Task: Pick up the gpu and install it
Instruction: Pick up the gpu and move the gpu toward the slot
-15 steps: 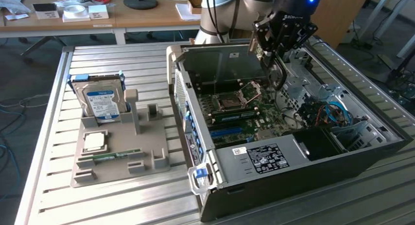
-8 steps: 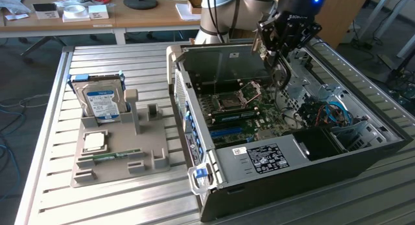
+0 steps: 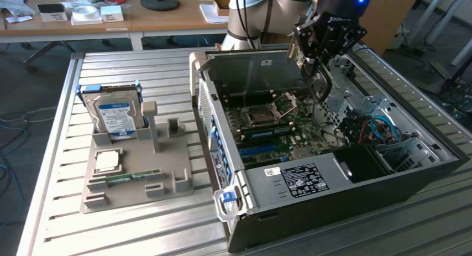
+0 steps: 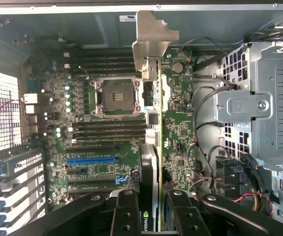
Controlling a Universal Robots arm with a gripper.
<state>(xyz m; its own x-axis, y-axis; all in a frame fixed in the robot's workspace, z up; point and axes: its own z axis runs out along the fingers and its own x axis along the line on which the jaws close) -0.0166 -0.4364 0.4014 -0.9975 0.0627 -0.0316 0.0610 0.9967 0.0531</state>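
The fingers [image 4: 126, 216] are clenching the gpu [image 4: 150, 162] from both flat sides, grasping it at the end away from its silvery bracket [image 4: 153, 42]. The thin card is therefore hanging on edge, and its lower edge is facing the motherboard [image 4: 180, 128]. The arm [image 3: 255, 12] is holding it inside the open computer case [image 3: 354, 212]. This case is lying on its side along the bench [image 3: 147, 73] edge at the exterior view's right, open face up, so the board can be reached from above. The gpu is hanging over the board beside the empty CPU socket [image 4: 115, 96], and in the exterior view it is looking clear of the board rather than seated. Its length is running across the line of the blue expansion slot [image 4: 92, 160], not along it, so I judge the installing as not yet done. Near the opposite bench edge, a grey fixture tray [image 3: 132, 184] is propping a hard drive [image 3: 114, 115] upright and cradling a green memory stick [image 3: 125, 179] flat. Each part is being kept in its own seat, apart from the others, presumably so it can be taken cleanly.
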